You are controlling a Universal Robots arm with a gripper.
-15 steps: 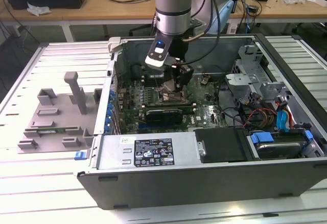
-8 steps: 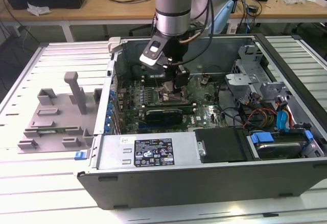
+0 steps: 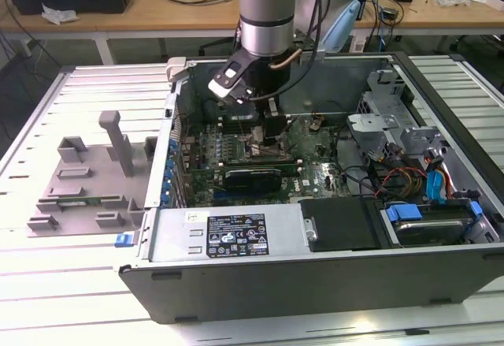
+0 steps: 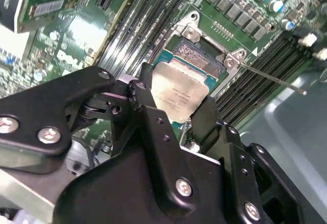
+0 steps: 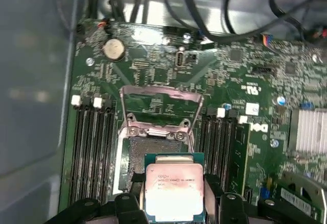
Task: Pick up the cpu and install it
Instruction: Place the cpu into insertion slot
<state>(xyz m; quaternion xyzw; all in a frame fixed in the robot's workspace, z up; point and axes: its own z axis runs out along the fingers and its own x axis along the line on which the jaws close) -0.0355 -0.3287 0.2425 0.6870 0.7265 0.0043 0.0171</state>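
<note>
1. Reaching down into the open computer case (image 3: 354,283), the gripper (image 3: 264,135) pinches the cpu (image 4: 180,94) by two opposite edges. One black finger (image 4: 144,97) is on each side, and the chip's silvery lid faces the wrist cameras.
2. The cpu sits over the near part of the dark socket (image 5: 137,165), with its green border visible round the lid. Whether it touches the socket cannot be told.
3. At the far end of the socket the metal load plate (image 5: 161,99) is swung up, leaving the socket uncovered.
4. Memory slots (image 5: 92,142) run close along both sides of the socket, so there is little room beside the fingers. A thin lever (image 4: 271,79) juts out across one bank of slots.
5. In the exterior view the case walls are well apart from the gripper. Drive bays and cables crowd the exterior view's right.
6. Grey fixture blocks (image 3: 87,180) sit on the slatted tabletop (image 3: 79,299), just beside the case on the exterior view's left.
7. Writing: the cpu lid has several lines of small print. White lettering marks the green board (image 5: 168,76), and a white sticker (image 3: 236,236) lies on the metal cover at the case's near side.
</note>
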